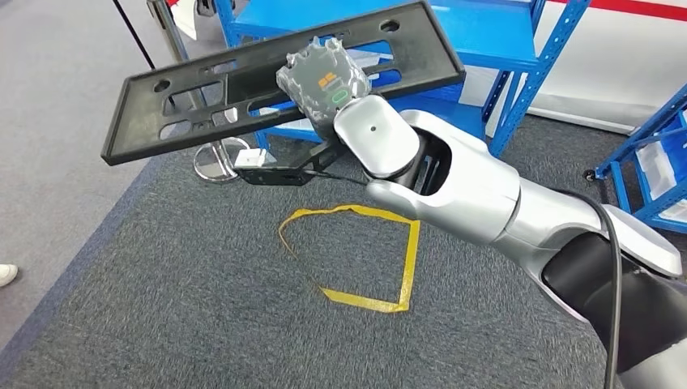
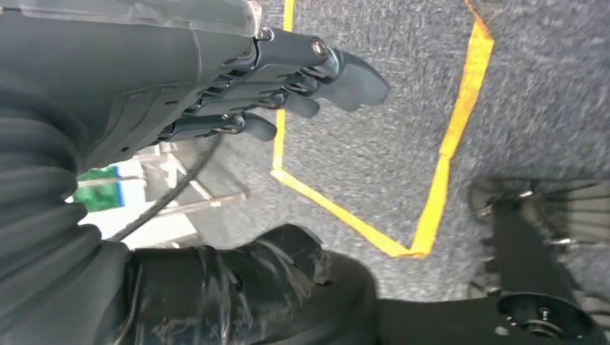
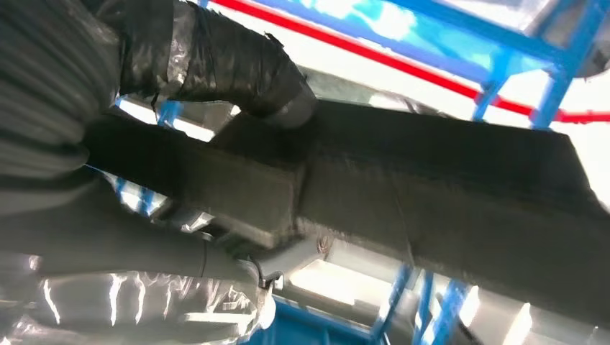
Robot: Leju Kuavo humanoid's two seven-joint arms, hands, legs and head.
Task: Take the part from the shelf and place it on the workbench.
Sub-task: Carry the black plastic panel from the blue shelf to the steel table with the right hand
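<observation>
Nearest, in the head view, the silver right arm (image 1: 486, 203) reaches up from the lower right across a dark grey carpet (image 1: 202, 324), where strips of yellow tape (image 1: 409, 259) mark an uneven outline. Beyond the arm's wrist, the right hand (image 1: 324, 81), wrapped in clear plastic film, clamps the part (image 1: 202, 89): a long, flat black plastic panel with slots and round holes, held in the air and tilted, its left end lower than its right. The hand grips it near the middle of its near long edge, and a small white block (image 1: 253, 158) shows just under that edge.

The right wrist view looks along the panel's underside (image 3: 446, 208), something the head view cannot show: a rough black surface with a raised step, the taped thumb (image 3: 216, 57) pressed against it and the film-covered fingers (image 3: 144, 309) on its other face.

The left wrist view shows the left hand (image 2: 288, 79) hanging over the carpet and the same yellow tape (image 2: 439, 165), its dark fingers (image 2: 345, 79) lying close together and nearly straight, its thumb (image 2: 252, 280) apart from them, and nothing held.

Farther off in the head view, behind the panel, stands a blue metal shelf (image 1: 486, 40), with another blue rack (image 1: 656, 170) at the right edge and a chrome round base (image 1: 217, 158) on the floor.
</observation>
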